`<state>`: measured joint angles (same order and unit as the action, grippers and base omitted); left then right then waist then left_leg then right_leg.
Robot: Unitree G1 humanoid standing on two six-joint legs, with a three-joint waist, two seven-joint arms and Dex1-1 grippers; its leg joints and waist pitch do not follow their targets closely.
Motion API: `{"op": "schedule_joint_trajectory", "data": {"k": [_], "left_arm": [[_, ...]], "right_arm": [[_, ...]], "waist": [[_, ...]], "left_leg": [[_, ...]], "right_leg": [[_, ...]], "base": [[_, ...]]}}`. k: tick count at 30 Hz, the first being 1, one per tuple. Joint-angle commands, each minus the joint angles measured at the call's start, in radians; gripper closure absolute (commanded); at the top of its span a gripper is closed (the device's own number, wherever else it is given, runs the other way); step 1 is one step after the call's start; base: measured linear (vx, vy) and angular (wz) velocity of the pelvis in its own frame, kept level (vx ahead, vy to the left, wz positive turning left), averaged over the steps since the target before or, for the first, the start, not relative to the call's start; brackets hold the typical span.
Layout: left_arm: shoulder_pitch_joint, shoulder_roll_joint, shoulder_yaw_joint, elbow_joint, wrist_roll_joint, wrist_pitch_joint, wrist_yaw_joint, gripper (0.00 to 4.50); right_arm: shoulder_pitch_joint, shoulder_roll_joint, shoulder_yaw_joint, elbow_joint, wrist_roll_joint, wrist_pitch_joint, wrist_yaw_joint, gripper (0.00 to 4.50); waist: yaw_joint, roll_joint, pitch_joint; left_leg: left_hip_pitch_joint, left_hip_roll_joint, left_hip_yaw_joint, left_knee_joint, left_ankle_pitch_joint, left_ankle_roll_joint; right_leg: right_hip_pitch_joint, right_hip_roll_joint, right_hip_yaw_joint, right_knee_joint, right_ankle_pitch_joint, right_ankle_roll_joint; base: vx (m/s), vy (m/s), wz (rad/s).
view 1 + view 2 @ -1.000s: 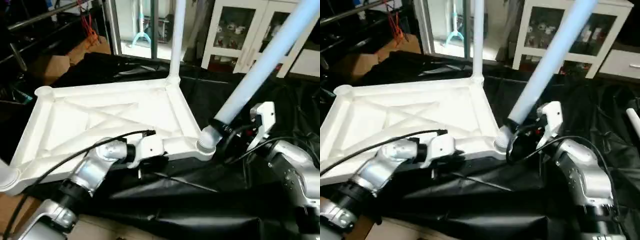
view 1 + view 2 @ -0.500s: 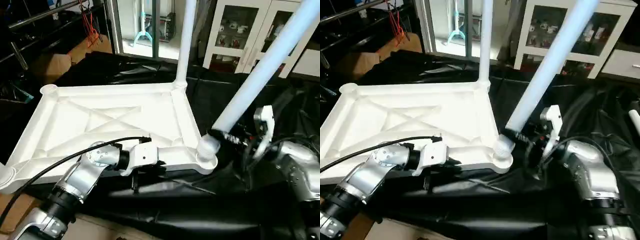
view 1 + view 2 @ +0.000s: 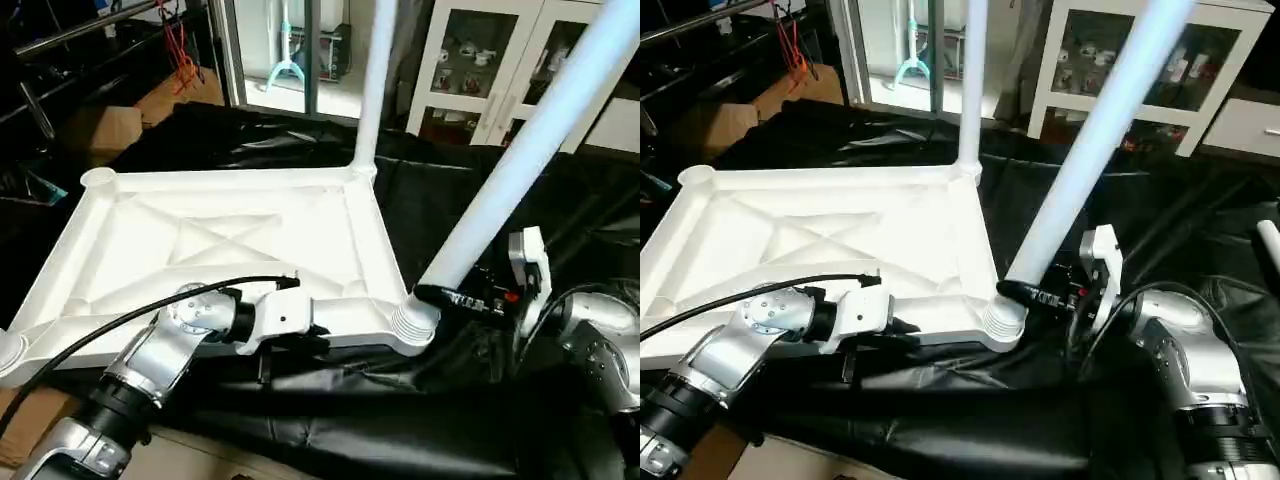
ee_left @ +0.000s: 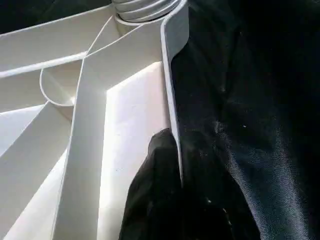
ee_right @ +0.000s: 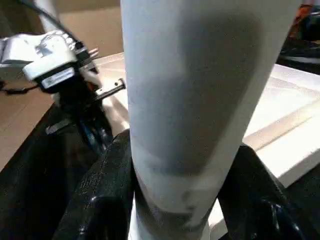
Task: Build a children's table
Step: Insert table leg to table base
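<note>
White plastic tabletop (image 3: 220, 245) lies underside up on black sheeting (image 3: 400, 440). We pinch its near rim in our left claw (image 3: 285, 345). Our right claw (image 3: 1035, 297) clamps the tilted leg (image 3: 520, 160) just above the near corner socket (image 3: 413, 322). Another leg (image 3: 375, 80) stands upright at the far corner.

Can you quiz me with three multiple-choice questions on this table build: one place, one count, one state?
1. Where is the left gripper?
A. on the tabletop's near rim
B. on the far leg
C. on the floor

2. How many legs stand in the tabletop?
A. none
B. two
C. four

3. How is the right gripper?
A. open, away from everything
B. shut on the near leg
C. resting on the cloth

Answers: 1 A, its fingers pinch that rim; 2 B, a far leg and the near one; 3 B, fingers flank the leg's base.
</note>
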<state>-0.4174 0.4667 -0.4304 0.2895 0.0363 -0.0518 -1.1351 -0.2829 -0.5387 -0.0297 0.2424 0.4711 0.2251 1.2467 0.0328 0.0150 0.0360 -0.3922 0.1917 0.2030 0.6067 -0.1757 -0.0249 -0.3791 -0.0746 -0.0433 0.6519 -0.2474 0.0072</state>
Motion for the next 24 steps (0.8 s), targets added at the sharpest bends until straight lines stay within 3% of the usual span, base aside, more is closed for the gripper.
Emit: {"op": "schedule_joint_trajectory", "data": {"k": [1, 6, 12, 18, 19, 22, 24], "left_arm": [[0.036, 0.017, -0.044, 0.027, 0.015, -0.008, -0.050, 4.50], [0.043, 0.019, -0.035, 0.000, -0.019, -0.020, -0.078, 4.50], [0.049, 0.021, -0.026, -0.039, -0.045, -0.016, -0.096, 4.50], [0.045, 0.025, -0.018, -0.032, -0.036, -0.013, -0.088, 4.50], [0.045, 0.028, -0.016, -0.031, -0.033, -0.015, -0.086, 4.50], [0.045, 0.028, -0.016, -0.031, -0.033, -0.015, -0.086, 4.50], [0.045, 0.028, -0.016, -0.031, -0.033, -0.015, -0.086, 4.50]], "right_arm": [[0.020, -0.030, 0.030, 0.014, -0.033, 0.004, 0.036, 2.66], [0.033, -0.071, 0.069, 0.029, -0.038, 0.038, 0.107, 2.66], [0.047, -0.115, 0.120, 0.068, -0.068, 0.047, 0.192, 2.66], [0.063, -0.127, 0.168, 0.125, -0.152, -0.059, 0.206, 2.66], [0.068, -0.132, 0.195, 0.156, -0.203, -0.124, 0.194, 2.66], [0.068, -0.132, 0.195, 0.156, -0.203, -0.124, 0.194, 2.66], [0.068, -0.132, 0.195, 0.156, -0.203, -0.124, 0.194, 2.66]], "waist": [[-0.005, -0.021, -0.041], [-0.003, -0.021, -0.034], [0.002, -0.023, -0.032], [-0.001, -0.026, -0.027], [-0.001, -0.026, -0.027], [-0.004, -0.027, -0.025], [-0.007, -0.029, -0.017]], "left_leg": [[0.022, 0.043, -0.022, -0.062, -0.162, 0.079], [0.029, 0.045, -0.021, -0.069, -0.215, 0.063], [0.030, 0.048, -0.022, -0.071, -0.210, 0.061], [0.030, 0.049, -0.025, -0.078, -0.255, 0.043], [0.031, 0.049, -0.025, -0.078, -0.257, 0.041], [0.033, 0.050, -0.026, -0.082, -0.286, 0.031], [0.039, 0.050, -0.029, -0.088, -0.352, 0.010]], "right_leg": [[0.028, -0.060, 0.041, -0.094, -0.071, -0.239], [0.027, -0.062, 0.041, -0.107, -0.161, -0.231], [0.027, -0.063, 0.042, -0.107, -0.150, -0.237], [0.024, -0.066, 0.043, -0.115, -0.219, -0.224], [0.024, -0.066, 0.043, -0.115, -0.222, -0.223], [0.021, -0.066, 0.044, -0.119, -0.251, -0.214], [0.016, -0.068, 0.046, -0.130, -0.341, -0.196]], "base": [[0.000, 0.000, 0.00], [0.000, 0.000, 0.00], [0.000, 0.000, 0.00], [0.000, 0.000, 0.00], [0.000, 0.000, 0.00], [0.000, 0.000, 0.00], [0.000, 0.000, 0.00]]}}
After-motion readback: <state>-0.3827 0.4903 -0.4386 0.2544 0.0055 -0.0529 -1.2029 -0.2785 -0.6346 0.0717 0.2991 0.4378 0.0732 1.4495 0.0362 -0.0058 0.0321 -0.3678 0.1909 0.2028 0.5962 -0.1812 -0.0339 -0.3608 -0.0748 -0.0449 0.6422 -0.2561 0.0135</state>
